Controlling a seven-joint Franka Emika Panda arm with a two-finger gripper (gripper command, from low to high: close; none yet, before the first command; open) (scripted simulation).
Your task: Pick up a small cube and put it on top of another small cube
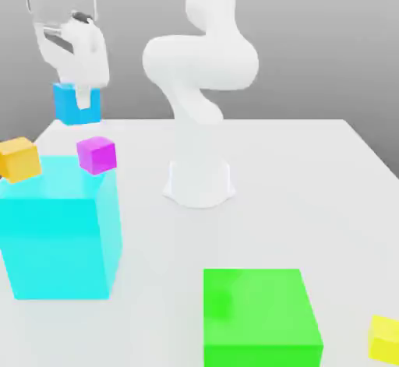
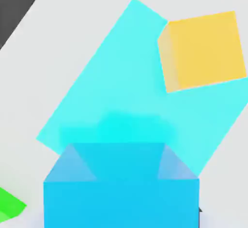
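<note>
Altogether, six blocks could be counted in the exterior view: four small cubes and two big blocks. One small plain sky-blue cube (image 1: 76, 103) hung in the air, clamped between the fingers of the white hand (image 1: 80, 97), well above the white counter (image 1: 312, 178) near its far edge at the exterior view's left. One small orange cube (image 1: 19, 159) sat on top of the single large translucent cyan block (image 1: 58, 233). One small magenta cube (image 1: 97, 155) sat on top of that block's far right corner. One large green block (image 1: 261, 317) stood near the front, and one small yellow cube (image 1: 385, 337) lay at the exterior view's right edge. No writing or labels were legible on any of them.
</note>
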